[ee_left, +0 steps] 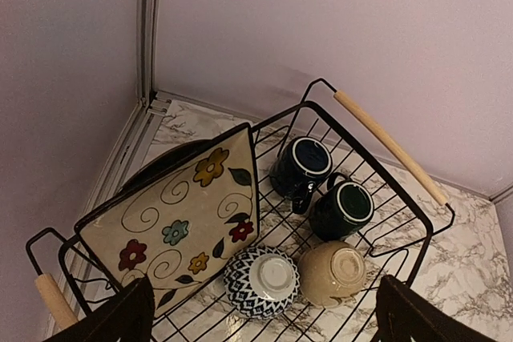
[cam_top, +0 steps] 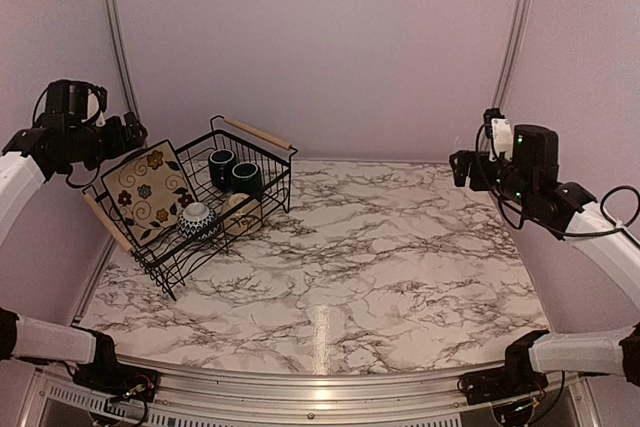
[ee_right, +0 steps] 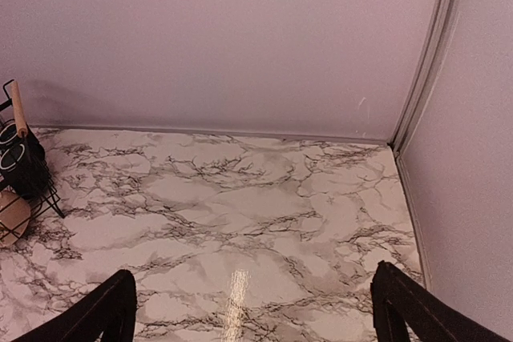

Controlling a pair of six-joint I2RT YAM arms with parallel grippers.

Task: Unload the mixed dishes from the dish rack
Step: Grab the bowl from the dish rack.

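Setting: robot test booth, lab-type. Evidence: plain lilac panel walls [cam_top: 320, 47]; aluminium corner rails [cam_top: 520, 27]; marble-print tabletop [cam_top: 380, 267]; robot arm bases [cam_top: 105, 375] bolted at 6 o'clock; dish rack [cam_top: 262, 134] at 10 o'clock.

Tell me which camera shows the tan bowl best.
Left wrist: the tan bowl sits close, base facing the camera, in the rack. The top view shows it small; the right wrist catches only its edge.

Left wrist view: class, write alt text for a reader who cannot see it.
A black wire dish rack holds a square flowered plate propped on edge, two dark mugs, a patterned bowl and a tan bowl, bases toward the camera. The open left gripper hangs above them.
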